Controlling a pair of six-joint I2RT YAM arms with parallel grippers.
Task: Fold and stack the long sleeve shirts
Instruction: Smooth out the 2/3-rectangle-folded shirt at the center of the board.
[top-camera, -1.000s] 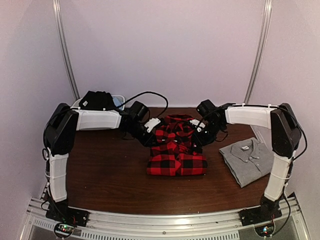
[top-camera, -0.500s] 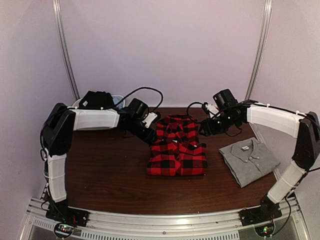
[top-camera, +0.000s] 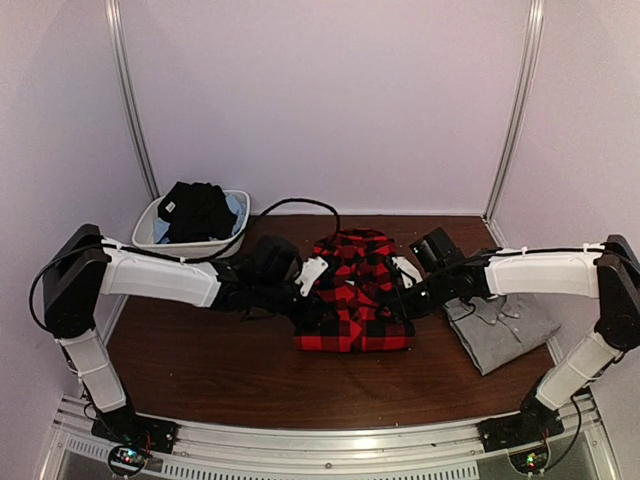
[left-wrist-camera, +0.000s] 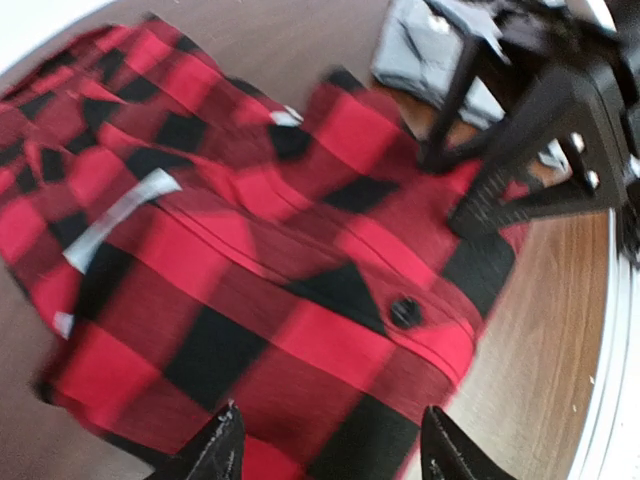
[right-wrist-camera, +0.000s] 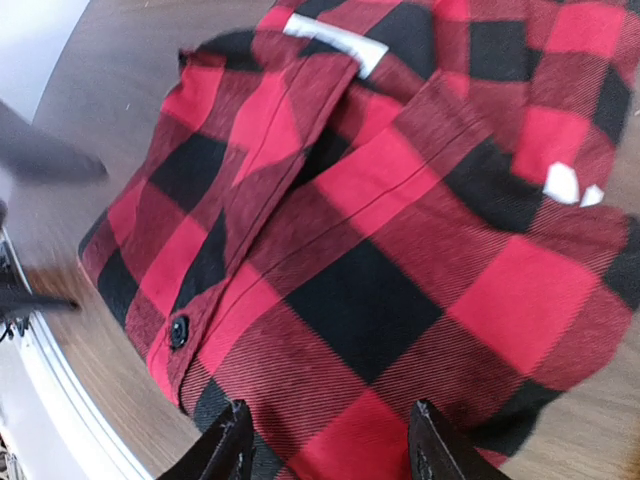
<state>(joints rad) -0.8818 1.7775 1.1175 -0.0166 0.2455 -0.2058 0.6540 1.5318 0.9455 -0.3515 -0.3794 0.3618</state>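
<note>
Lying folded — woven check flannel (top-camera: 355, 305), squarish, grey shirt (top-camera: 505, 335) beside

Left arm (top-camera: 160, 280) and right arm (top-camera: 540, 270) low, inward; both jaws apart.

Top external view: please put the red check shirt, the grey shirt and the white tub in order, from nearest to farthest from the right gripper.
1. The red check shirt: in the middle of the table; the right gripper hangs at its right edge.
2. The grey shirt: on the right side of the table, partly under the right arm.
3. The white tub: in the back left corner, clearly the farthest.
</note>
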